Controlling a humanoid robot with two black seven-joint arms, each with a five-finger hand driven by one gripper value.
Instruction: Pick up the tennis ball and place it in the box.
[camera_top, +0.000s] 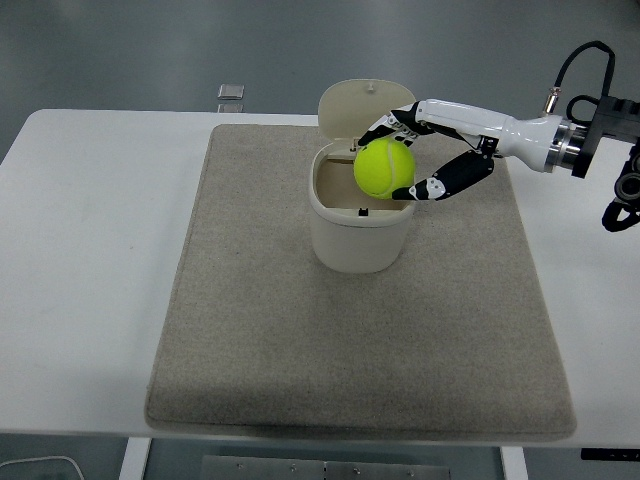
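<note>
A yellow-green tennis ball (384, 167) hangs over the right half of the mouth of a cream box (358, 232), whose hinged lid (365, 107) stands open at the back. My right hand (398, 161) reaches in from the right edge and is shut on the ball, fingers over its top and thumb under its lower right. The box stands upright on a grey mat (360, 330). No left arm shows in the head view.
The mat covers the middle of the white table (90, 260). A small grey square object (231, 94) lies just beyond the table's far edge. A black cable (575, 60) loops above my right wrist.
</note>
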